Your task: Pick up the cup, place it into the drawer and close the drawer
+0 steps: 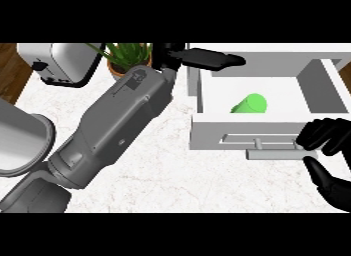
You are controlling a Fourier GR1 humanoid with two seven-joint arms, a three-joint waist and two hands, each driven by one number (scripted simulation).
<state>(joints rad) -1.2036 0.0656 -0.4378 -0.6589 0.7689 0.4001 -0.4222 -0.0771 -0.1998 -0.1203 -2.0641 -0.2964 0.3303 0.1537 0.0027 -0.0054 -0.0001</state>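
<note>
On the white marbled tabletop point(170, 180), head view, biggest first:

- Left forearm point(111, 130) runs diagonally from lower left up toward the drawer's back-left corner.
- Drawer point(207, 135): white, pulled open, at right of view. Grey handle point(272, 155) on its front panel.
- Grey cylindrical pot point(15, 140) lies at the left edge, partly cut off.
- Toaster point(56, 62) at top left, on the tabletop's far side.
- Right hand point(333, 150): bottom right, at the drawer front. Fingers curled over the right end of the handle, thumb below it. Open round the handle.
- Left hand point(211, 57): above the drawer's rear-left corner, fingers straight, pointing right. Released, holding nothing.
- Potted plant point(126, 55): between toaster and left hand, partly hidden behind the forearm.
- Cup point(250, 104): green, inside the drawer, lying on its side near the middle of the drawer floor. Neither hand touches it.
</note>
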